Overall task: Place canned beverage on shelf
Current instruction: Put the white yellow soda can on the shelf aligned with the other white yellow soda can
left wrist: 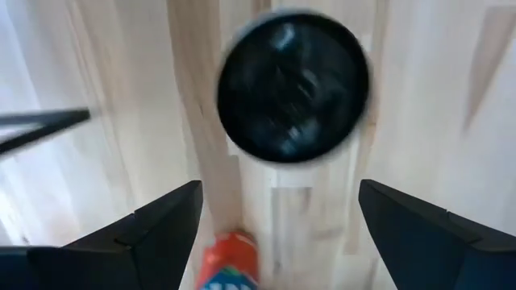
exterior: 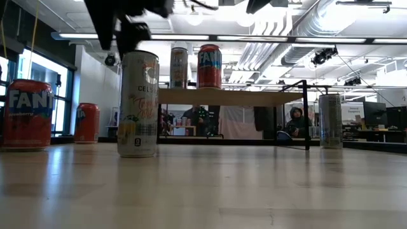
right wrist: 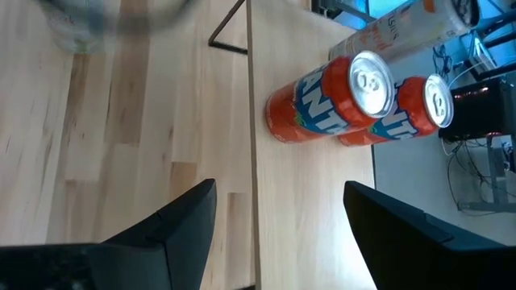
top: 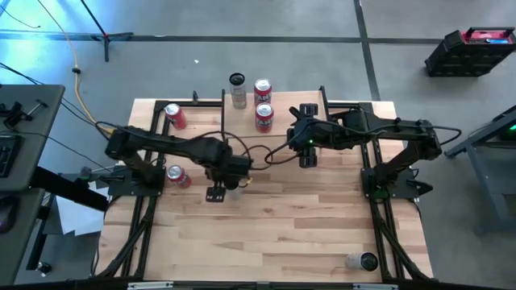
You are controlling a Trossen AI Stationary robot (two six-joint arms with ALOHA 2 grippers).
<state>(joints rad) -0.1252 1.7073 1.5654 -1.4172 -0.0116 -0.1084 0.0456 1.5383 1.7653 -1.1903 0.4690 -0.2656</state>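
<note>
White slim can (exterior: 138,105) stands upright on the wooden table (exterior: 254,191), long axis vertical, dark top end facing straight up. In the low view it rises in front of the shelf (exterior: 254,97) and to the picture's left of it, clear of the plank and legs.

Left gripper (left wrist: 280,193) hangs above and to one side of this can. Its wrist camera looks straight down the can's axis, so the top shows as a dark round disc between the two fingers and beyond their tips. The fingers are spread wider than the can and hold nothing. No contact with the can is visible.

Key relation: the can lies to one side of the left gripper's fingers, axis out of line with the gripper's approach. A plain descent would therefore not put one finger down each side of the wall. The can is tall and narrow, so an off-centre touch could tip it.

Right gripper (right wrist: 280,189) waits over by the shelf, fingers apart and empty. It is the farther of the two from the can.

Shelf top already carries two red cans (exterior: 208,67) and a pale tall can (exterior: 179,67), all upright. The plank beside them, toward the low view's right, looks bare. The white can should keep its axis vertical through transfer and go onto that stretch.
</note>
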